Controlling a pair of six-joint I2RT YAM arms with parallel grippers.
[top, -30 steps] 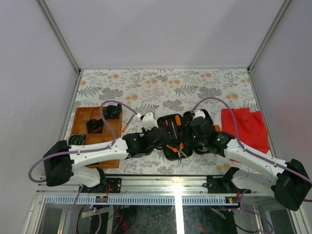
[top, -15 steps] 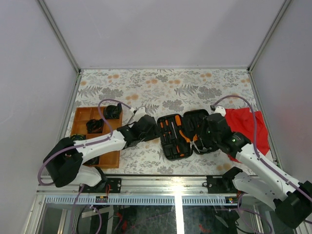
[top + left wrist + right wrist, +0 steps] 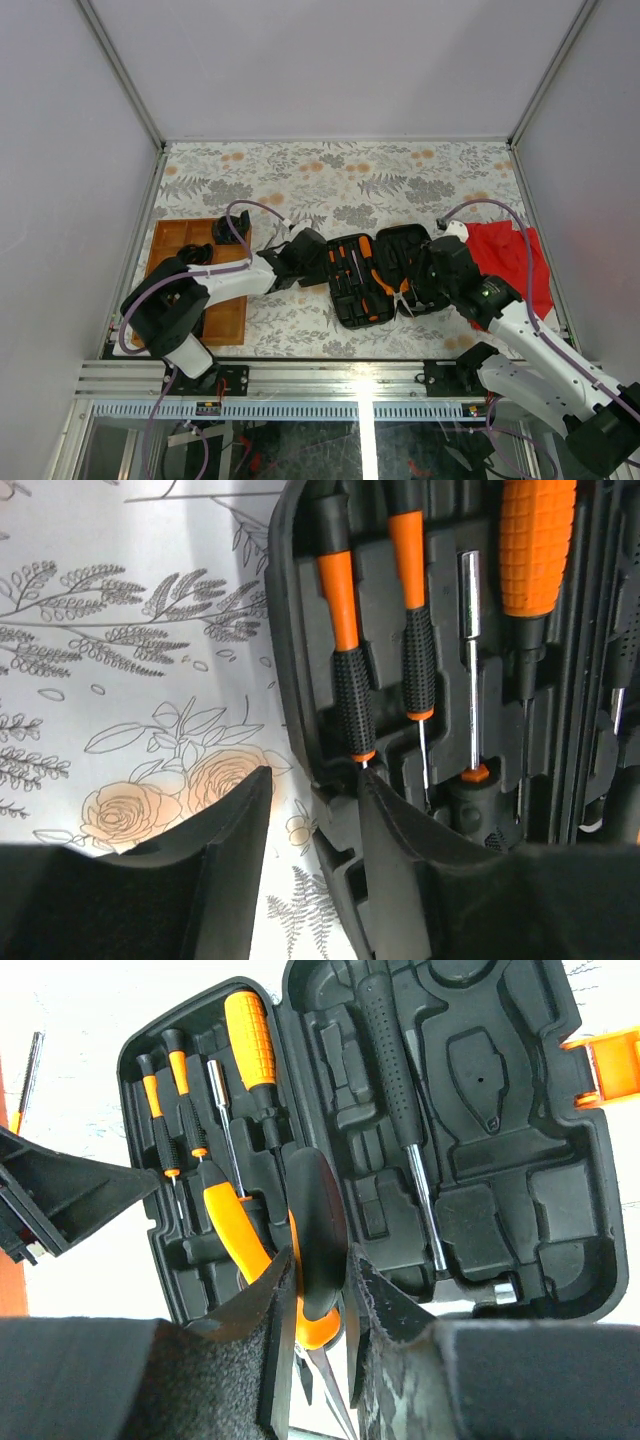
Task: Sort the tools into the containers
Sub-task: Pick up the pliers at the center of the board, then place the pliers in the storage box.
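The black tool case (image 3: 420,250) lies open on the flowered cloth. It holds two small orange-and-black drivers (image 3: 160,1110), a steel bit (image 3: 225,1110), a big orange screwdriver (image 3: 250,1040) and a black-handled hammer (image 3: 400,1090). My right gripper (image 3: 320,1260) is shut on one handle of the orange-and-black pliers (image 3: 235,1230) over the case's near edge (image 3: 405,290). My left gripper (image 3: 310,800) is open and straddles the case's left wall (image 3: 300,680), one finger on the cloth side and one inside; in the top view it (image 3: 318,262) is at the case's left edge.
The wooden tray (image 3: 170,240) sits at the left with black items in some compartments. A red cloth (image 3: 510,255) lies right of the case. The case's orange latch (image 3: 610,1065) sticks out on its right. A thin driver (image 3: 25,1080) lies on the cloth left of the case.
The right gripper has drawn back to the right with the pliers. The left gripper pulled left off the case, then came back to its left edge.
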